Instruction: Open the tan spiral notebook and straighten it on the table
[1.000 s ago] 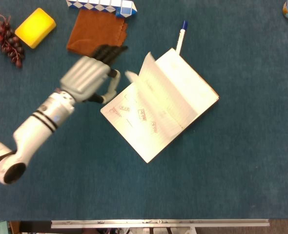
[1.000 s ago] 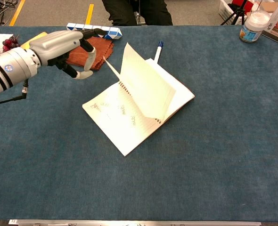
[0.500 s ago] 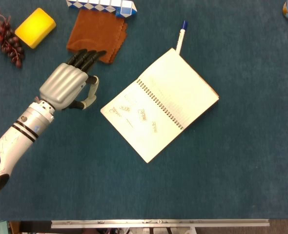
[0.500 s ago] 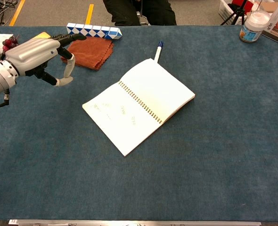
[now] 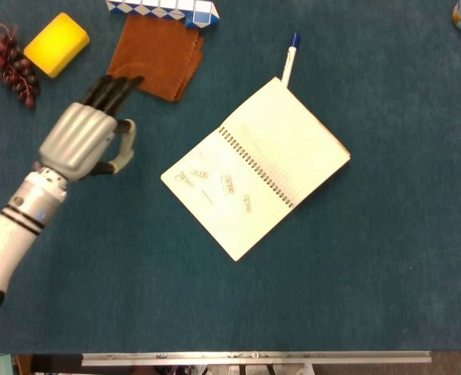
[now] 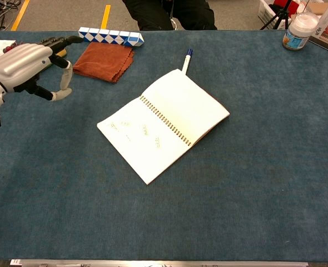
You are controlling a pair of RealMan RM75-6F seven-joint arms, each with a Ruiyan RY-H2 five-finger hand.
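tan spiral notebook (image 5: 255, 167) lies open and flat at centre of the blue carpeted surface (image 5: 371, 258), set askew | left robot hand (image 5: 86, 137) at its 9 o'clock, apart from it, fingers spread, holding nothing | blue-capped white pen (image 5: 290, 59) at notebook's 12 o'clock corner | right robot hand out of sight

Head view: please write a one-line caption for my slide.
Notebook lies open and askew on the blue table; the empty left hand hovers beside it, near the brown cloth.
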